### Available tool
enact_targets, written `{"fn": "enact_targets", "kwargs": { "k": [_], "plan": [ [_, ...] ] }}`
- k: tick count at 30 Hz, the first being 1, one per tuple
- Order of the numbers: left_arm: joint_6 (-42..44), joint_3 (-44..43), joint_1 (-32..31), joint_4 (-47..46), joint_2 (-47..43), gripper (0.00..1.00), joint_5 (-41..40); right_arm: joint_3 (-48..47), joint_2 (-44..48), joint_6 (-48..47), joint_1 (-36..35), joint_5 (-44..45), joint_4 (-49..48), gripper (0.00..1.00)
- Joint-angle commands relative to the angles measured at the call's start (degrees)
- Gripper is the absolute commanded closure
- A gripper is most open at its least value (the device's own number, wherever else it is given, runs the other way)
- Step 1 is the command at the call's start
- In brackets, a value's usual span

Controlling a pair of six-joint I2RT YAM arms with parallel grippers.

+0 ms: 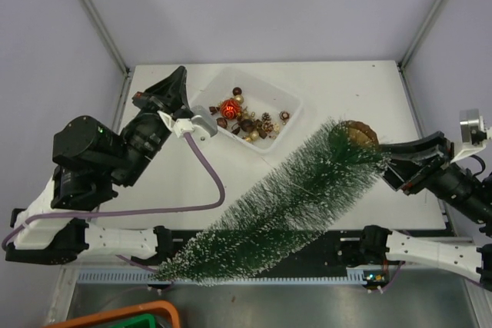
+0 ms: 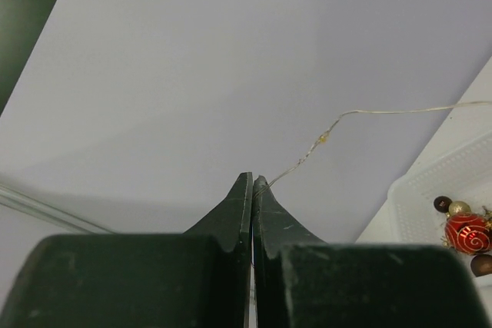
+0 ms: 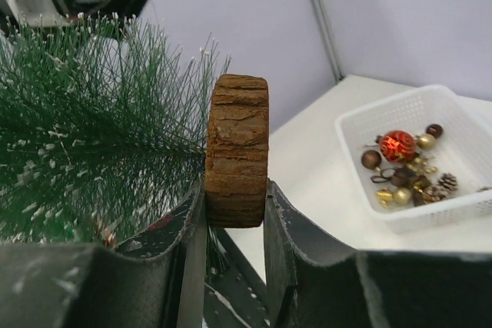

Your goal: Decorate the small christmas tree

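The small christmas tree is held in the air on a slant, tip toward the near left and brown wooden disc base at the far right. My right gripper is shut on the disc's rim; in the right wrist view the fingers clamp the bark edge of the disc, with green bristles to the left. My left gripper is raised beside the white tray of baubles. Its fingers are shut on a thin light wire that runs right toward the tray.
The tray holds a red bauble, gold and brown balls and pinecones; it also shows in the right wrist view. A purple cable loops over the table's left half. An orange-rimmed bin sits below the near edge.
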State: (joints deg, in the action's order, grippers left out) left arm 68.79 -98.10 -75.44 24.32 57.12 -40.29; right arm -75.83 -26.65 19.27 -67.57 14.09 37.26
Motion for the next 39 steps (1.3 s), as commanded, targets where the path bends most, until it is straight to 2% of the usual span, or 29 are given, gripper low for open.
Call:
{"fn": "enact_targets", "kwargs": {
  "k": [1,5,9,16,21,24,28,33,35,37,39],
  "plan": [
    [-4.9,-0.8,1.0,-2.3,-1.1,1.00,0.7,3.9,4.7,5.2,-4.7,5.9,-15.1,1.00],
    [-5.6,-1.1,1.0,-0.1,-1.2,1.00,1.4,10.8,10.6,7.2,-12.0,14.8,-25.4,1.00],
    [-5.8,-0.3,1.0,2.1,-1.6,1.00,2.5,15.1,12.4,8.2,-14.9,20.4,-33.4,1.00],
    [-2.7,4.4,0.9,9.4,-2.7,1.00,5.7,10.9,2.3,5.4,-14.9,29.3,-41.8,1.00],
    [1.5,9.0,0.7,12.7,-4.3,1.00,7.2,9.7,-5.0,-4.0,-14.9,40.0,-53.4,1.00],
    [3.7,10.2,0.0,17.0,-4.5,1.00,7.9,7.7,-10.9,-13.1,-14.9,47.7,-59.9,1.00],
    [6.3,12.8,-1.7,20.2,-4.6,1.00,8.0,5.7,-21.0,-32.0,-14.9,55.9,-74.1,1.00],
    [5.8,12.2,-2.7,21.0,-3.5,1.00,8.8,2.6,-33.2,-73.7,-14.8,61.7,-107.7,1.00],
    [5.1,11.1,-3.0,21.7,-2.8,1.00,8.9,0.5,-36.8,-84.3,-14.8,62.5,-115.4,1.00],
    [4.7,10.0,-3.7,21.8,-2.0,1.00,8.7,-0.5,-38.7,-89.7,-14.4,63.3,-118.5,1.00],
    [5.3,8.4,-3.8,21.2,-1.3,1.00,7.8,-0.5,-39.2,-90.2,-13.8,65.1,-116.6,1.00]
  ]
}}
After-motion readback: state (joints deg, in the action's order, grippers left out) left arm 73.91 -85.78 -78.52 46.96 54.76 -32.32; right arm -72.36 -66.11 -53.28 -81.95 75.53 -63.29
